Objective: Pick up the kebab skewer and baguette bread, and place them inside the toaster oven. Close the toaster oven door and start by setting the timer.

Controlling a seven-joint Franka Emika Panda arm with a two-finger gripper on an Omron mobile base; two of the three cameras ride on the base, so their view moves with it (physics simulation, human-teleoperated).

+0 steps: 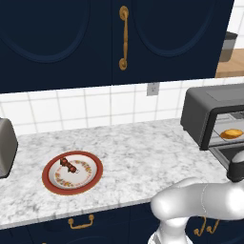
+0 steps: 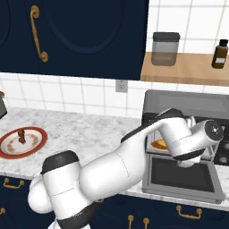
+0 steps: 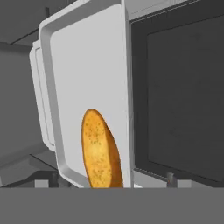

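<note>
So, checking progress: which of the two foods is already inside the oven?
The stubby golden-orange baguette bread lies on the tray in the dark grey toaster oven; the dark red and brown kebab skewer is on the red-rimmed plate.

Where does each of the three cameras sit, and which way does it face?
Left base view: behind-left, facing the counter, plate, kebab skewer; elbow lower right.
Right base view: behind-right, facing the toaster oven; arm across the frame.
Hand view: on the hand, facing the oven tray.
Shared: baguette bread in the oven.
</note>
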